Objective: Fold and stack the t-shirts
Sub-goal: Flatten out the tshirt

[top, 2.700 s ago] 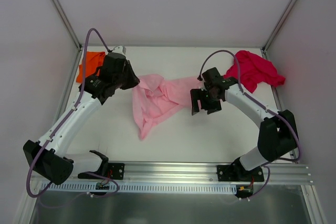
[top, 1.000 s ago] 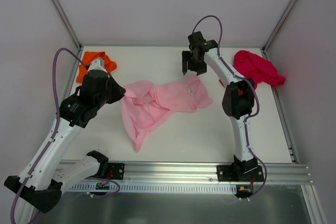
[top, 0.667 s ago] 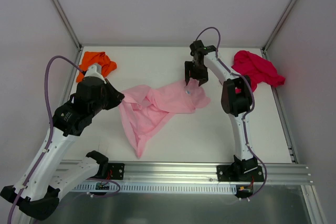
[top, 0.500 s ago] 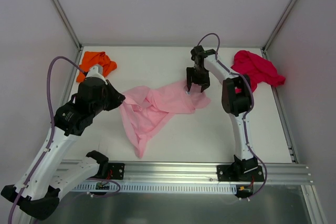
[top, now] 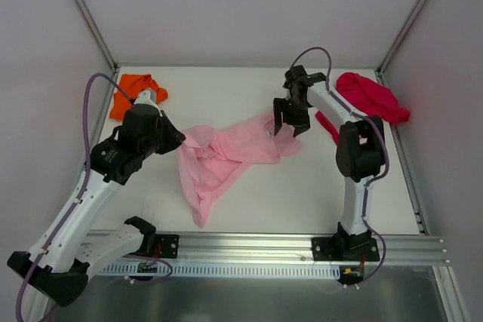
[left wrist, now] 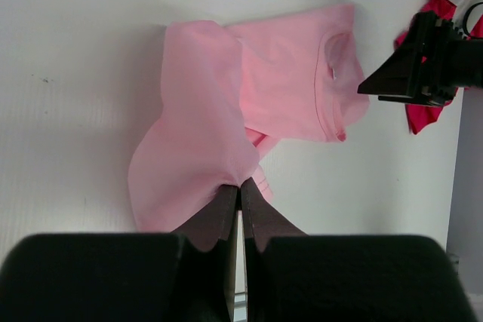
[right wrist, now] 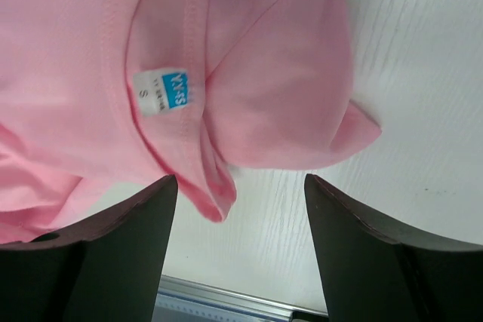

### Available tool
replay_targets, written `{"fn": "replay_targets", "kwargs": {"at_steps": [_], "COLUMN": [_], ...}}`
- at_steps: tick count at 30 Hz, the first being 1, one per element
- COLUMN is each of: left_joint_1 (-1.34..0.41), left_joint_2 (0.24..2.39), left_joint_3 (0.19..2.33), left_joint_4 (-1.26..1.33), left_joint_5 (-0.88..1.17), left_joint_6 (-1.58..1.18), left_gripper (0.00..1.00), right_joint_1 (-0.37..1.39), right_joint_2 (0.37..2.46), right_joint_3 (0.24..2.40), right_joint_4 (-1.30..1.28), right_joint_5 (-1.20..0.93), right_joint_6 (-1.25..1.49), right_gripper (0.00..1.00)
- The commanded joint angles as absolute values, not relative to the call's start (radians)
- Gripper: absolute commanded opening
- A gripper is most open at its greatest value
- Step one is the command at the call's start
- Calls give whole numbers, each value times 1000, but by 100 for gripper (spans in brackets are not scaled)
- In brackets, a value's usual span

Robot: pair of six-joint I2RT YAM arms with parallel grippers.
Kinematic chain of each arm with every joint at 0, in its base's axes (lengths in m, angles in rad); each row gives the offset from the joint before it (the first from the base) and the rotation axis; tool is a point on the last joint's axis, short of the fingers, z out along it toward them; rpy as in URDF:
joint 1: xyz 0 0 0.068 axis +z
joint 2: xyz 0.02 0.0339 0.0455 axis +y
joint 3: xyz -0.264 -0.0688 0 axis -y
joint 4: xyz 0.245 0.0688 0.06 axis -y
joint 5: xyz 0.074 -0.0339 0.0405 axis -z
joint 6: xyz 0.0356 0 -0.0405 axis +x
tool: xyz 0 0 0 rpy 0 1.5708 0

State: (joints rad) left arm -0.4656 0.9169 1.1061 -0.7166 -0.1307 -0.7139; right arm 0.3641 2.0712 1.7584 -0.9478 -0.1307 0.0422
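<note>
Your left hand (left wrist: pixel 238 188) is pinching a fold of the light pink tee (top: pixel 226 152), which lies crumpled mid-counter (top: pixel 302 186). Your right hand (right wrist: pixel 240 209) hangs spread over its collar (right wrist: pixel 117 58), seemingly not touching. The orange tee (top: pixel 134 92) sits far-left and the red tee (top: pixel 371 97) far-right.

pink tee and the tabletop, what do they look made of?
Pink tee: thin matte knit cloth, probably cotton jersey; it drapes in soft folds and carries a sewn size tag. Tabletop: hard white board with faint streaked grain and slight sheen, perhaps laminate or painted wood.
</note>
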Motion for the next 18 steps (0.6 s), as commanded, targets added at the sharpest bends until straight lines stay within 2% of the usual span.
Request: {"fn": "replay_targets", "kwargs": {"at_steps": [1, 18], "left_joint_1": [-472, -476], "left_joint_2": [937, 962], "left_joint_3": [1120, 1146], "left_joint_4": [-651, -620], "left_joint_5": [-104, -120], "left_joint_6": [-687, -672], "left_gripper": [0, 0], "right_joint_1": [365, 394], "right_joint_2": [1976, 1914], "right_joint_3": [1727, 1467], "right_joint_4": [-953, -850], "right_joint_5": [-196, -414], "right_joint_6": [9, -26], "right_gripper": [73, 68]}}
